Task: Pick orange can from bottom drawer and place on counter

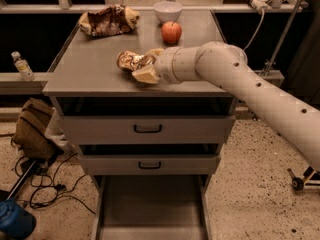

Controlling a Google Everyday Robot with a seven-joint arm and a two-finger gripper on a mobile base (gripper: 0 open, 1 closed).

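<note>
Presently my gripper [140,64] sits low over the front middle of the surface [90,69], closed around the can [129,60]. One finger [146,75] lies on the near side of the can and the other on its far side. The can lies on its side between them, sticking out to the left of the fingers. I cannot tell whether it touches the surface or hangs just above it. My arm [260,94] reaches in from the right, crossing the front right corner of the surface.

Behind the gripper, toward the back, a red apple [171,32] stands on the surface, with a white bowl [167,10] just beyond it at the rear edge. A crumpled brown bag [107,20] lies at the back left, well apart from the can.

Below the surface, the two upper drawers [147,129] with black handles are closed. The bottom drawer [150,209] is pulled out toward the camera, its flat grey floor showing.

To the left, a small bottle [23,66] stands on a ledge, and a tan sack [32,129] and cables [45,184] lie on the speckled floor.
</note>
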